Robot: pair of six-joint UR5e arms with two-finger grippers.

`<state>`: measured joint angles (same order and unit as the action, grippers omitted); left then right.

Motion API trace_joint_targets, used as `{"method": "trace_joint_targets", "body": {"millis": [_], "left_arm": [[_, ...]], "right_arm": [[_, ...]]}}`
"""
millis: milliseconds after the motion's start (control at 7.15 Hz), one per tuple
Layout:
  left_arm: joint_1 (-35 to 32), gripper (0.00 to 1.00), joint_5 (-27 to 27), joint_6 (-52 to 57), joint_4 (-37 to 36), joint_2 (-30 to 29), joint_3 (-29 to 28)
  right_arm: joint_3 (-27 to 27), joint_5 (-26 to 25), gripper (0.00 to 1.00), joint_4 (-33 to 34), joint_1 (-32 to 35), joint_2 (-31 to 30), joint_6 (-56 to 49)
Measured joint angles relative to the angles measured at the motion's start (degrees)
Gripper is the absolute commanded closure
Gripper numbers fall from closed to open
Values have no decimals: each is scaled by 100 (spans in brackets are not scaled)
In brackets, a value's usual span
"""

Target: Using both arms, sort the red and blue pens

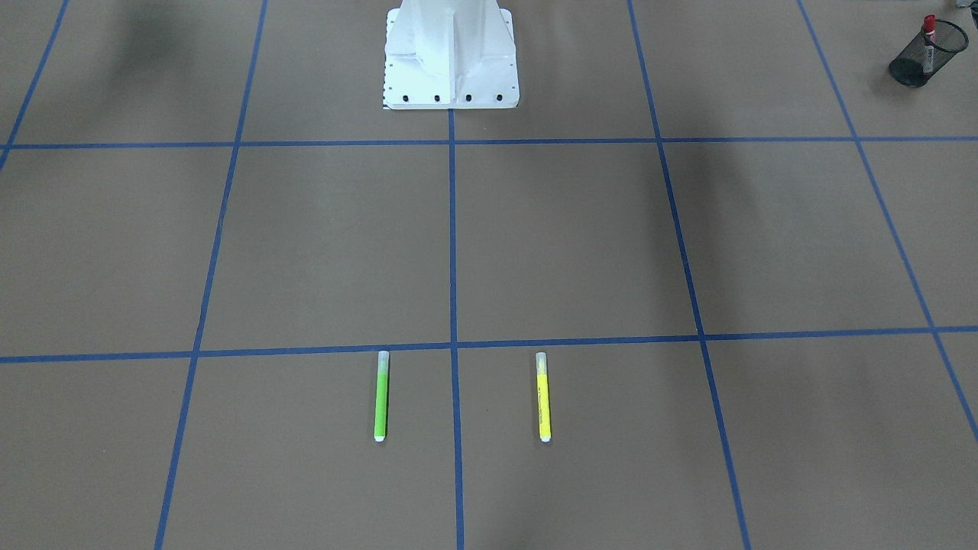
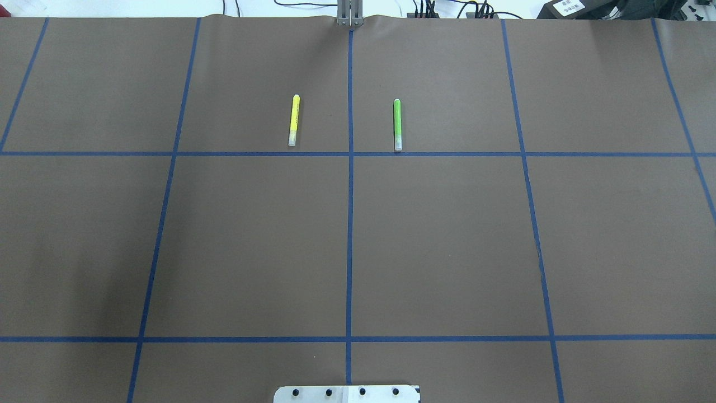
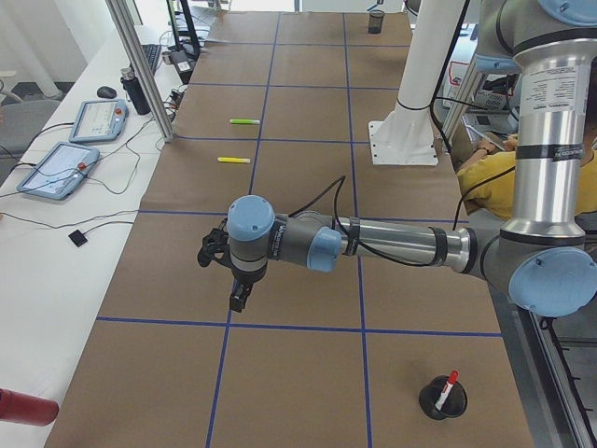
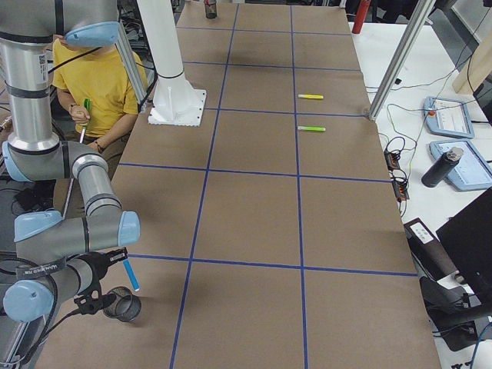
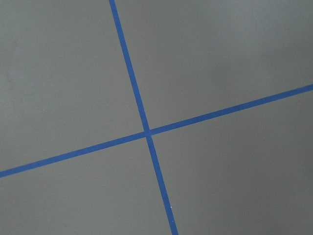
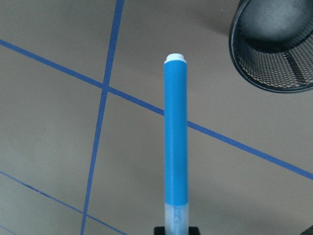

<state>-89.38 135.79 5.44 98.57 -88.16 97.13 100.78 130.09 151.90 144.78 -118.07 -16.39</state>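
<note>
brown gridded table (image 2: 251,240) carries a yellow pen (image 2: 293,120), green pen (image 2: 397,124), white pedestal (image 1: 451,53), mesh cup (image 1: 926,52) and seemingly a second cup (image 3: 375,21).

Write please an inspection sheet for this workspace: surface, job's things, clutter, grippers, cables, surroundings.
Surface: brown table cover with blue tape grid; no spills seen.
Job's things: sky-blue pen in the right gripper, near a black mesh cup, not in it; red marker stands in a second mesh cup.
Clutter: lime-green pen and yellow pen lie parallel, apart, one each side of the centre tape line.
Grippers: right gripper shut on the sky-blue pen; left gripper over bare cover, state cannot be told.
Cables: black cables beyond the table's far edge.
Surroundings: white pedestal; person in yellow shirt beside the robot; teach pendants on the side bench.
</note>
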Motion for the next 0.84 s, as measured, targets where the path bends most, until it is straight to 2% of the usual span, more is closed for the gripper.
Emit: {"method": "trace_joint_targets", "body": {"millis": [559,839], "left_arm": [[0,0,0,-14,91,6,9],[0,0,0,-16,123,8,1]], "right_arm": [[-120,-949,100,-223,471,182,-34],[-198,-1214,100,-505,535,198,-28]]}}
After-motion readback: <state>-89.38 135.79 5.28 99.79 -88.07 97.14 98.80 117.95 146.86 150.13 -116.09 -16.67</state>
